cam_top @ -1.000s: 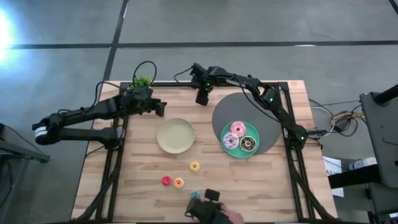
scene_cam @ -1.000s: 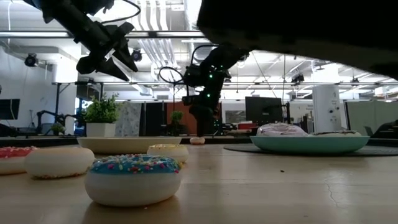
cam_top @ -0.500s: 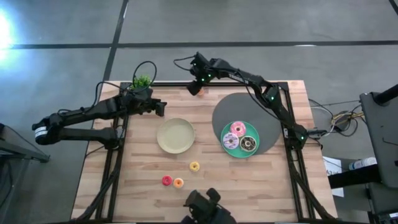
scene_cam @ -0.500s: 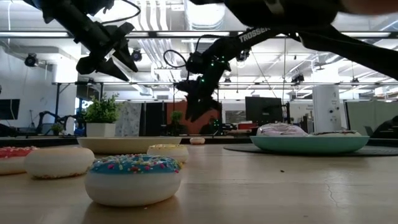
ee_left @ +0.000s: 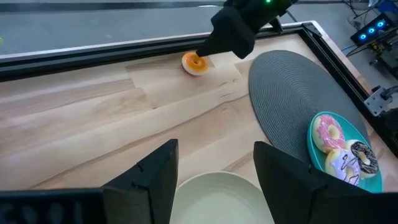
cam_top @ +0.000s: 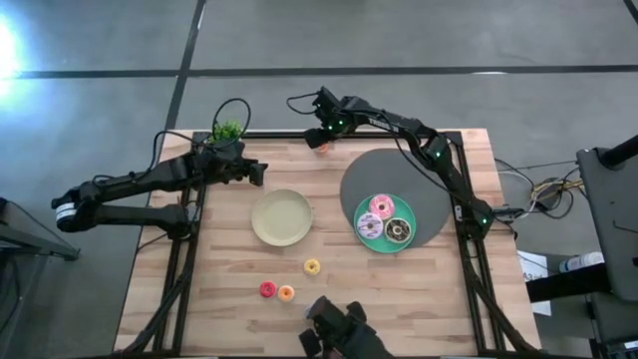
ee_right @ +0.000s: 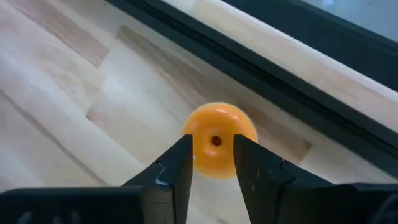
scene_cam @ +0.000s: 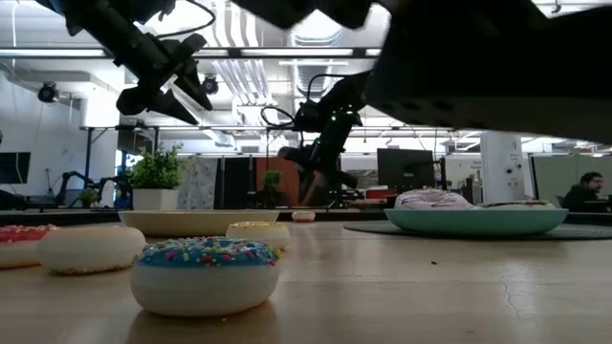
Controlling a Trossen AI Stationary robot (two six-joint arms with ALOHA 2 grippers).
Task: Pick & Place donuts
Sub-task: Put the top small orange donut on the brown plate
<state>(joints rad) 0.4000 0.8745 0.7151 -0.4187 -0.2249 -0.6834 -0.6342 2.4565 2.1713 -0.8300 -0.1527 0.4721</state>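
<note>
Nearest the low camera, a blue-sprinkled mini donut sits on the wooden table, with the red, orange-frosted and yellow minis just beyond. Mid-table lie the cream plate and a teal plate holding three larger donuts. At the far edge, the right gripper hangs narrowly open over an orange mini donut, gripping nothing; the left gripper hovers half open, empty.

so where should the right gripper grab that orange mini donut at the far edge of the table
Across the ring's outer rim, coming straight down from above. The orange mini donut lies flat on the wood, hole up, by the table's far rail, and the right gripper already hangs over it with fingers that must open wider to straddle it.
</note>
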